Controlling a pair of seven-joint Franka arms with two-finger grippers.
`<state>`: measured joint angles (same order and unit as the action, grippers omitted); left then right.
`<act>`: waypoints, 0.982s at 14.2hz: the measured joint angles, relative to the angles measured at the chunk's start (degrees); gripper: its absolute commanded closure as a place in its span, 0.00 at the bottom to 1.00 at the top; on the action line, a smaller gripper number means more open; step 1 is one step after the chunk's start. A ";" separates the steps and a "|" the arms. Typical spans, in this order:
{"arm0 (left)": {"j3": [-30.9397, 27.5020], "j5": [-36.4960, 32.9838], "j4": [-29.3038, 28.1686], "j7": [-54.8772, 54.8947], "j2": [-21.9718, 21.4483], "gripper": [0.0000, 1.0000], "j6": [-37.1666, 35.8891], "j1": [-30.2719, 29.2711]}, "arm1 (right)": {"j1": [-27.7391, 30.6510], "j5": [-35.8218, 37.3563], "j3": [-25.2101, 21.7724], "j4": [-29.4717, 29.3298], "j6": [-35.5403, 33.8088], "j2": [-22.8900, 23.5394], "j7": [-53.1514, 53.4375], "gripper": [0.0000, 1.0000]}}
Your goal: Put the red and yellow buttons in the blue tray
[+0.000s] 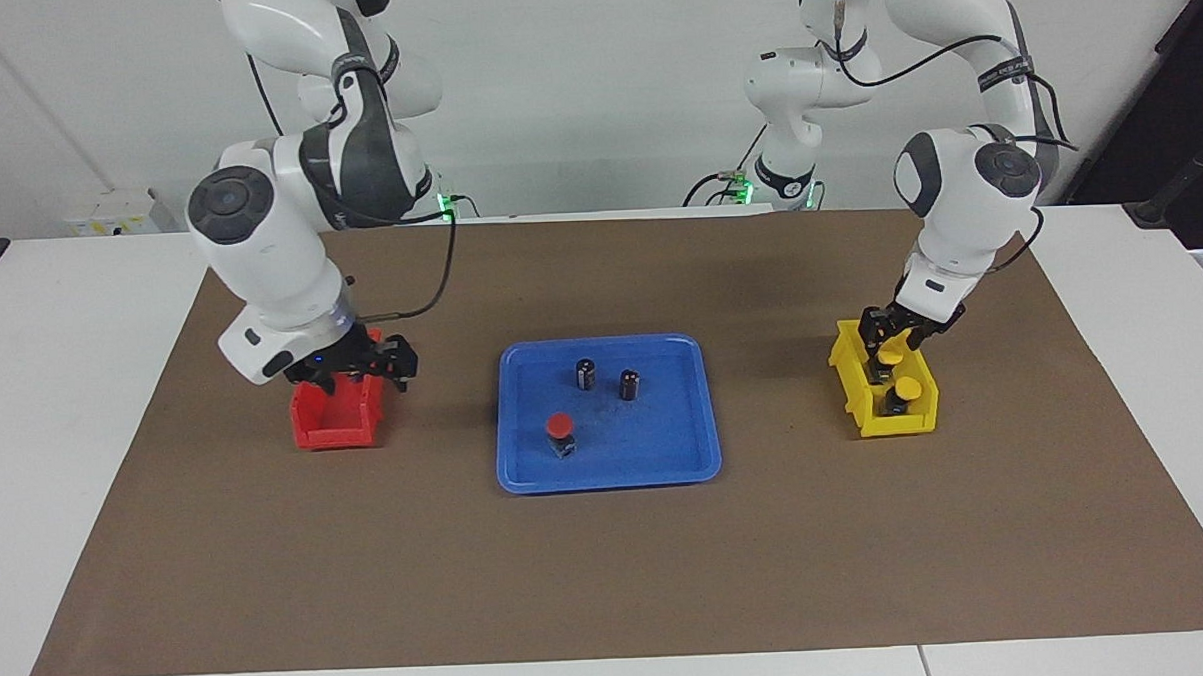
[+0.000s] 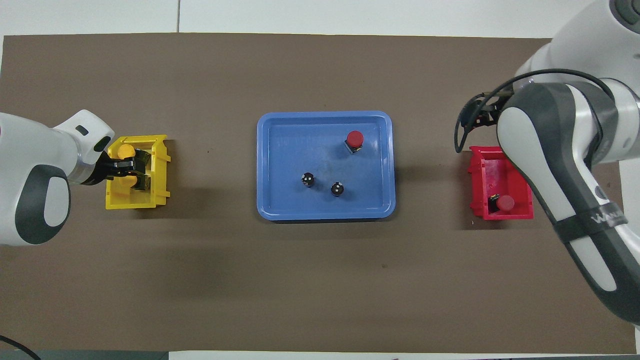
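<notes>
Blue tray [image 1: 526,461]: flat at the middle of the brown surface [image 1: 269,570], between the two bins.
Tray contents: one red button [image 1: 561,432], upright; two dark capless cylinders [image 1: 586,373] nearer the robots.
Red bin [image 2: 480,165]: toward the right arm's end; second red button [image 2: 504,202] inside.
Yellow bin [image 1: 848,379]: toward the left arm's end; one yellow button [image 1: 900,392] stands free.
Left pincer [image 1: 889,349]: over the yellow bin, part open at the other yellow button [image 2: 126,150].
Right pincer [image 1: 363,371]: over the red bin; wide open.
</notes>
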<state>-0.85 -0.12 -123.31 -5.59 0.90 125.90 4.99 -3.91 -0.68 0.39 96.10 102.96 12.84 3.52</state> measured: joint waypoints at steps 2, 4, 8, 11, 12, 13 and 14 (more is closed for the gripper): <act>-0.07 0.00 0.00 0.00 0.33 0.30 0.24 -0.03 | 1.43 0.02 0.07 8.19 5.00 -2.91 -3.05 0.19; -0.19 0.00 0.00 0.00 0.72 0.30 0.38 -0.10 | 2.86 0.02 0.09 15.46 10.25 -5.00 -5.48 0.21; -0.34 0.00 -0.05 0.00 1.08 0.30 0.45 -0.63 | 3.56 0.02 0.10 22.90 15.12 -7.76 -9.02 0.25; -0.29 0.00 -0.28 0.00 1.48 0.30 0.67 -0.68 | 4.66 0.02 0.09 24.12 15.20 -8.73 -10.81 0.28; -0.29 0.00 -0.56 0.01 1.54 0.30 0.94 -0.71 | 4.97 0.02 0.10 24.58 15.20 -8.94 -11.12 0.28; -0.29 0.00 -0.99 0.01 1.55 0.31 1.56 -0.75 | 5.17 0.02 0.08 25.04 15.22 -9.16 -11.47 0.29; -0.29 0.00 -1.43 0.01 1.55 0.34 2.29 -0.78 | 5.40 0.02 0.08 25.52 15.23 -9.36 -11.63 0.30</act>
<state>-1.15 -0.12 -124.74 -5.59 2.44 128.19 4.21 1.49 -0.66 0.47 121.62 118.18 3.47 -8.10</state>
